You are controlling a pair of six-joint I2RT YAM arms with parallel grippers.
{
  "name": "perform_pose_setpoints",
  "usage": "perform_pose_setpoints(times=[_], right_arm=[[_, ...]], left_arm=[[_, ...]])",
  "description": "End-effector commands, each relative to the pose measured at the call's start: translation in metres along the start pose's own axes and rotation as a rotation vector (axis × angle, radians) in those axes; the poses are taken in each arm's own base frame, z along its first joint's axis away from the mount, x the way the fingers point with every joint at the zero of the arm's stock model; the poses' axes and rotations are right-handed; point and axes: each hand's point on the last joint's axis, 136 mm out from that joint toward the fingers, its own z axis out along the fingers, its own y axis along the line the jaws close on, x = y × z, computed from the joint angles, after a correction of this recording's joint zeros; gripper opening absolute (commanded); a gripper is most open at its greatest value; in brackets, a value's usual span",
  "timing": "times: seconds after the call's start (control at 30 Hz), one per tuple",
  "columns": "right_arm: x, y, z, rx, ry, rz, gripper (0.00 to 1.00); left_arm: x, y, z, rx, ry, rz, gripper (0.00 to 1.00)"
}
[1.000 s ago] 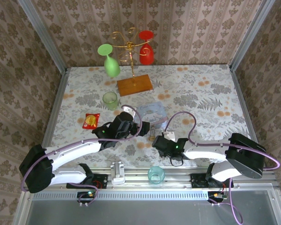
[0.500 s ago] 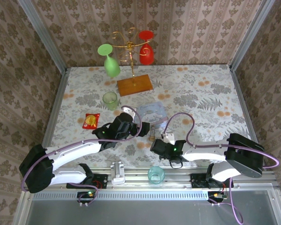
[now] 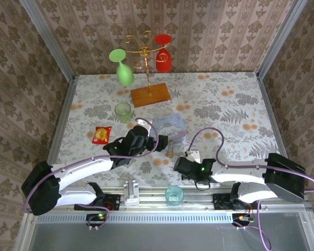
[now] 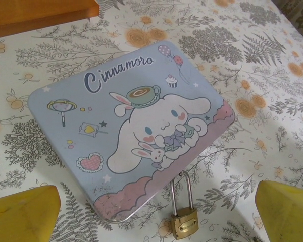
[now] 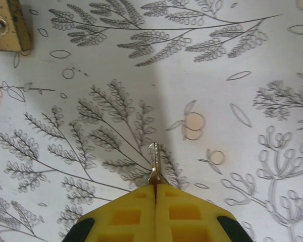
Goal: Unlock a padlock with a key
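Firstly, matters obscured: from my right wrist camera the padlock [image 5: 7,25] is cut off by the upper left corner, with only a brass corner of its body showing; the head of the key [image 5: 154,164] is buried between my pads, leaving the thin blade alone exposed; from overhead the key is too small to make out. My right gripper [image 5: 155,188] is clenched on the key, the yellow pads pressed flat together, the blade projecting straight ahead just above the floral cloth [image 5: 232,75]. Seen from above, this gripper sits on the near side of the pale blue tin [image 4: 91,126], a little to its right and apart from it. My left gripper [image 3: 161,142] is spread wide and grasps nothing; its yellow fingers [image 4: 22,214] stand at either lower corner of the left wrist view, at the tin's near edge. The padlock lies flat on the cloth just beside the tin's near edge, its shackle arch reaching the tin's rim, between my left fingers. It lies ahead and to the left of the key tip, not touching it.
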Motion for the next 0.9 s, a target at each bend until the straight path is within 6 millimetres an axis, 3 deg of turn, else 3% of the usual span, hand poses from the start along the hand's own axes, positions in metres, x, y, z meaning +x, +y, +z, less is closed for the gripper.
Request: perform_pose_setpoints(times=[0.0, 0.13, 0.23, 0.47, 0.63, 0.87], right_arm=[[-0.013, -0.007, -0.01, -0.035, -0.029, -0.01, 0.0], [-0.036, -0.006, -0.025, -0.144, -0.07, 0.002, 0.0], [-0.054, -0.01, -0.041, -0.193, -0.098, 0.007, 0.0], [-0.102, 0.003, -0.088, -0.319, -0.181, -0.058, 0.0], [-0.139, 0.03, -0.105, -0.36, -0.216, -0.107, 0.0], [-0.197, 0.08, -0.125, -0.483, -0.337, -0.12, 0.0]], left_arm=[[-0.01, -0.007, 0.0, 0.034, -0.03, -0.017, 1.0], [-0.025, -0.006, 0.002, 0.065, -0.038, -0.113, 1.0], [-0.036, -0.002, 0.002, 0.12, -0.045, -0.303, 1.0], [-0.069, -0.011, -0.011, 0.227, -0.095, -0.608, 1.0], [-0.078, -0.024, -0.01, 0.384, -0.121, -0.868, 0.99], [-0.097, -0.03, -0.019, 0.451, -0.111, -1.025, 1.0]])
